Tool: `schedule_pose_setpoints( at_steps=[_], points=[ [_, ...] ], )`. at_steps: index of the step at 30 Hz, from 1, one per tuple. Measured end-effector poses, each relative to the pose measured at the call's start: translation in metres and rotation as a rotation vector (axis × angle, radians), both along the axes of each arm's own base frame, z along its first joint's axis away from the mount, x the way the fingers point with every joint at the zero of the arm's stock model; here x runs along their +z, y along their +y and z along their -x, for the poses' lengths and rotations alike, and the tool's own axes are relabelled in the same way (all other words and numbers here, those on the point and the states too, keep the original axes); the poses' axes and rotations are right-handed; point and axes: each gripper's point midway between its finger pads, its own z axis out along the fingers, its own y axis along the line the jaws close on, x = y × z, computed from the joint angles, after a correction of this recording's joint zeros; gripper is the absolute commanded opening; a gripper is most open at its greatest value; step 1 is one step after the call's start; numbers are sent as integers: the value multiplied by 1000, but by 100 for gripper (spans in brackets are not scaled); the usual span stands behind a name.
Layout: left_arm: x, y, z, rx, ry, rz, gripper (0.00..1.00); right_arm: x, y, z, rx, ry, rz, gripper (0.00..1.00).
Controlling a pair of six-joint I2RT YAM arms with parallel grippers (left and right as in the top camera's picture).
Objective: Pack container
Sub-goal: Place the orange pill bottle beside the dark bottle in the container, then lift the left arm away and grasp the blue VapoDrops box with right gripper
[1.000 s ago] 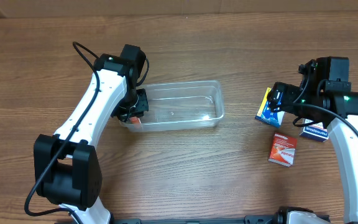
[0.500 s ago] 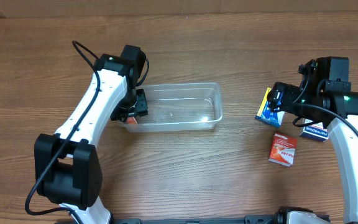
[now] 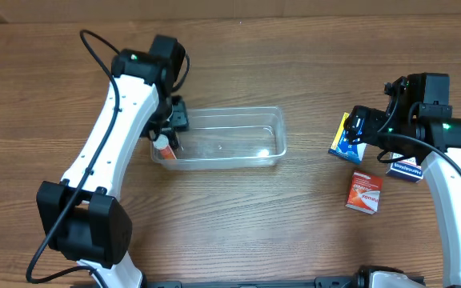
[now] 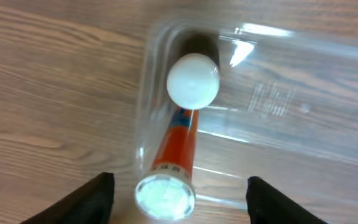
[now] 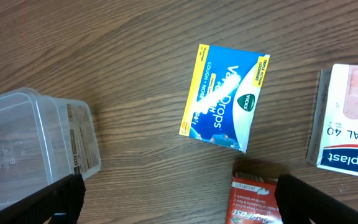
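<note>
Finds the left gripper (image 4: 179, 190) released, jaws part open, and since half a second ago drawn up toward 12 o'clock from the 9 o'clock end of the container (image 3: 230, 140), itself unmoved near the middle of the counter (image 3: 294, 224). Leaves the orange tube (image 4: 178, 140) free inside that end, close along the short wall. Shows the right gripper (image 5: 180, 186) also released, unmoved at 3 o'clock near the blue-yellow box (image 5: 224, 98).

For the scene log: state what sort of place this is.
Probably a robot test bench set up for packing pharmacy goods: a wood-grain table, a clear container holding an orange tube, and a Vicks cough-drops box beside a plasters box.
</note>
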Motion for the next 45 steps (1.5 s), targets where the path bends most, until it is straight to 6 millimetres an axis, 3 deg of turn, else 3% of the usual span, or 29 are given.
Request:
schedule_pose_setpoints(
  at_steps=[6, 9, 11, 13, 15, 17, 22, 25, 29, 39, 45],
  points=[
    [64, -1, -21, -2, -180, 21, 73, 4, -4, 3, -31, 14, 13, 100],
    [113, 4, -18, 2, -349, 49, 75, 40, -14, -13, -70, -70, 54, 100],
    [157, 15, -7, 4, -491, 70, 81, 72, -21, -28, -109, -166, 75, 100],
    [198, 28, 5, -9, -630, 86, 84, 89, -26, -38, -140, -230, 90, 100],
    [228, 41, 18, -11, -728, 99, 85, 86, -28, -41, -152, -218, 94, 100],
    [241, 47, 27, -27, -766, 111, 85, 63, -30, -48, -161, -146, 95, 100],
    [227, 45, 16, -67, -717, 134, 97, -28, -33, -62, -178, 119, 85, 100],
    [213, 42, 7, -81, -673, 138, 98, -70, -33, -58, -189, 254, 78, 100],
    [204, 41, 0, -84, -644, 137, 100, -91, -33, -57, -193, 313, 75, 100],
    [189, 40, -11, -83, -600, 137, 100, -111, -32, -54, -192, 337, 76, 100],
    [189, 40, -11, -83, -600, 137, 100, -145, -32, -48, -187, 424, 76, 100]
  ],
)
